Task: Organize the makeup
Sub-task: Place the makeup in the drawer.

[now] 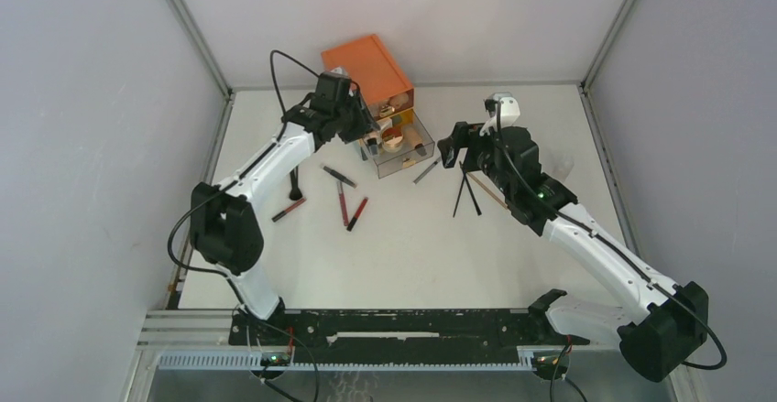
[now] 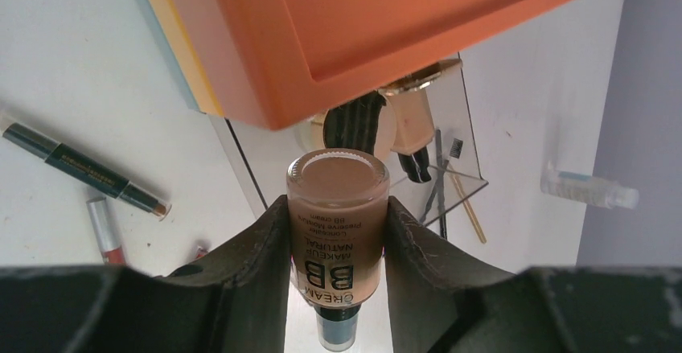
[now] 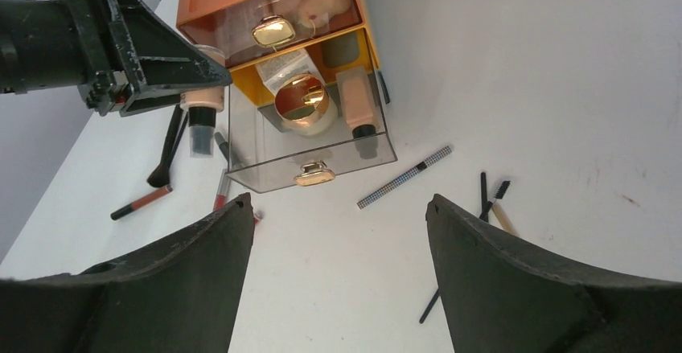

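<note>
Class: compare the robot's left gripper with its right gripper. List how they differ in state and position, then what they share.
Left gripper is clamped on a BB cream bottle; right gripper is open and holds nothing. Left gripper sits close beside the orange chest; right gripper faces its pulled-out clear drawer from farther off. Both are black and two-fingered.

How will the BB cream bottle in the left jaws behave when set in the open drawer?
Probably rigid: the BB cream bottle looks like smooth glass or hard plastic, so it may slip in the left jaws. Its round body will likely roll if laid sideways. Upright it seems tall and narrow, so apt to tip.
</note>
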